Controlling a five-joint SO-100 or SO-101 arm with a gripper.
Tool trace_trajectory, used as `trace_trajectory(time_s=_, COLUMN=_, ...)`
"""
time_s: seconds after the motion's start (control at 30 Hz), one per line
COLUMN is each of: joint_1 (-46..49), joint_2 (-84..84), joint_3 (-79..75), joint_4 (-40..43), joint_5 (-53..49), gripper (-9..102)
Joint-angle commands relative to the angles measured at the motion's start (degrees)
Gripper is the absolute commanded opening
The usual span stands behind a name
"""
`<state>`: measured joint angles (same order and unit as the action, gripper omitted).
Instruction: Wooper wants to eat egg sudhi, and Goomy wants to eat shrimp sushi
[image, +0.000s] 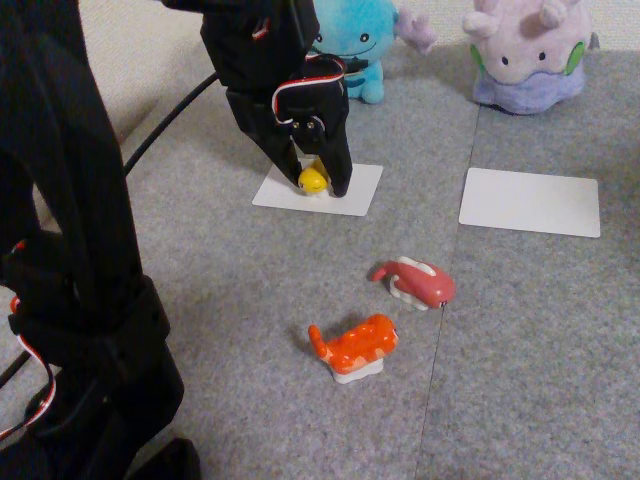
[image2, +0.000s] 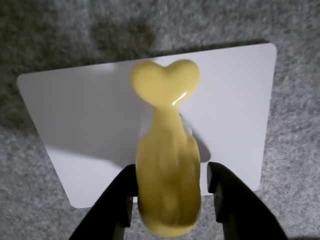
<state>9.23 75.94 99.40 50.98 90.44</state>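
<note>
The black two-finger gripper (image: 318, 185) hangs over the left white rectangular card (image: 320, 188) on the grey carpet floor (image: 520, 340), its fingers opening around the egg sudhi (image: 313, 180), a small glossy yellow fish-shaped toy. In the wrist view the gripper's fingers stand on either side of the toy's (image2: 167, 165) body, its forked tail pointing away over the card (image2: 75, 115); whether the toy touches the card cannot be told.

Just past the card's far edge in the fixed view sits Wooper (image: 355, 45), a round light-blue plush with a wide smile, partly hidden by the arm. Goomy (image: 525, 55), a squat pale lilac plush with green cheek spots, sits at the far right edge of the carpet, with a second white card (image: 530, 202) just in front of it.

The shrimp sushi (image: 352, 347), a glossy orange striped toy on a white rice base, lies near the middle of the carpet, well apart from both cards. Near it, toward Goomy's card, lies a pink-red and white sushi toy (image: 418, 282)
</note>
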Motion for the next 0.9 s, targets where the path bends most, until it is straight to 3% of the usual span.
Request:
trace_trajectory(time_s=0.0, joint_1=-0.2, joint_2=0.9, joint_3=-2.2, joint_4=1.7, joint_5=-0.3, gripper=17)
trace_trajectory(time_s=0.3, joint_1=-0.3, joint_2=9.5, joint_3=-2.3, joint_4=8.3, joint_5=-0.3, gripper=17)
trace_trajectory(time_s=0.67, joint_1=1.1, joint_2=28.7, joint_3=-1.7, joint_4=27.7, joint_5=-0.2, gripper=17)
trace_trajectory(time_s=0.87, joint_1=8.1, joint_2=34.7, joint_3=-1.6, joint_4=36.4, joint_5=-2.0, gripper=17)
